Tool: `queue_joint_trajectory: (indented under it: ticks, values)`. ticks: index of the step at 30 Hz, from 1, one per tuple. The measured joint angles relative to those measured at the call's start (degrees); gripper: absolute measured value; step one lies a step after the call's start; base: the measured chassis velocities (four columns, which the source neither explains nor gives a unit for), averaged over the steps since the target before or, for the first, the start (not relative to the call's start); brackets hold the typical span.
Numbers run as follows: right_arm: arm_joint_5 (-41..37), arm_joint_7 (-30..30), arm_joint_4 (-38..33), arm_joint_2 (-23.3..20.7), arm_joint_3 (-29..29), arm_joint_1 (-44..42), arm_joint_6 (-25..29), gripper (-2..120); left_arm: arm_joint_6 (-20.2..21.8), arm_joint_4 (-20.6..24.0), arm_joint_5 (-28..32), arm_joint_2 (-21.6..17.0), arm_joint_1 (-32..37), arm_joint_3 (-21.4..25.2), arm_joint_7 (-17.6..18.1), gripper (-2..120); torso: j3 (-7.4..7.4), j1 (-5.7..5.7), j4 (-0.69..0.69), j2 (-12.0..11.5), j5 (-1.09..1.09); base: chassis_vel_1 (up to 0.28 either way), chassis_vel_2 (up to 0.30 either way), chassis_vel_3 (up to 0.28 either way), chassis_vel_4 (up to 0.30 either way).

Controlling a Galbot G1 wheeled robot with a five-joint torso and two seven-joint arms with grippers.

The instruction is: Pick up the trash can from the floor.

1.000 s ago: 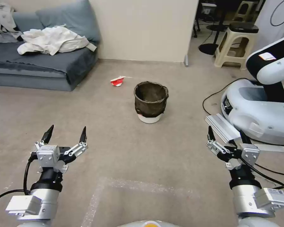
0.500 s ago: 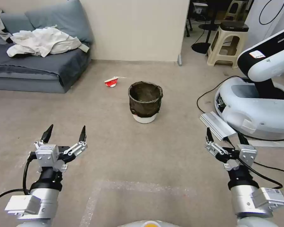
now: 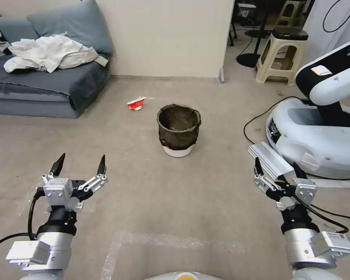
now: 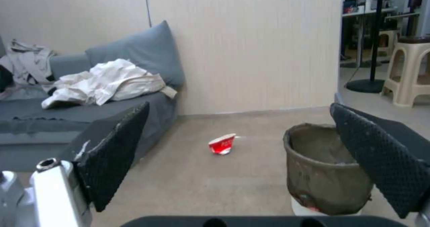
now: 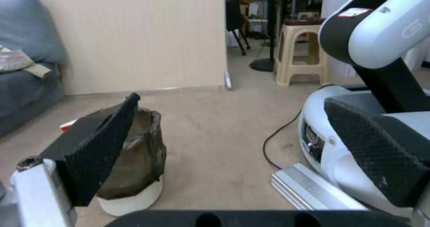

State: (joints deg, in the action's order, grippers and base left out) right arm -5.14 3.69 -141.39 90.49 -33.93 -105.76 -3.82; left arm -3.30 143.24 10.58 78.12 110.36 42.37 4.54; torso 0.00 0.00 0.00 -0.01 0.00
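Upright on the floor (image 3: pixel 144 186), the dark-bagged white trash can (image 3: pixel 179 130) seemingly empty; both end effectors spread wide

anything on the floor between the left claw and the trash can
No. In the head view only bare floor lies between the open left claw and the trash can. The red-and-white paper cup lies beyond that stretch.

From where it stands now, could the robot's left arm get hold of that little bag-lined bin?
Probably not yet. The small white bin with the dark bag liner stands well ahead of the open left gripper, with bare beige floor between and nothing blocking.
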Motion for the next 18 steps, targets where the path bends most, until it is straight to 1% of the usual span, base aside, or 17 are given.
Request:
queue_joint_trajectory:
  ticks: [5, 18]
  values:
    - [0.06, 0.05, -0.05, 0.05, 0.08, -0.02, 0.01, 100, -0.04, 0.0, 0.14, -0.04, -0.1, 0.0, 0.02, 100, 0.0, 0.0, 0.0, 0.0, 0.0, -0.051, 0.071, 0.071, -0.082]
    - [0.15, 0.07, 0.1, 0.09, 0.11, -0.05, -0.08, 100, -0.05, 0.0, 0.36, -0.04, -0.16, 0.02, 0.03, 100, 0.0, 0.0, 0.0, 0.0, 0.0, -0.092, 0.098, 0.097, -0.092]
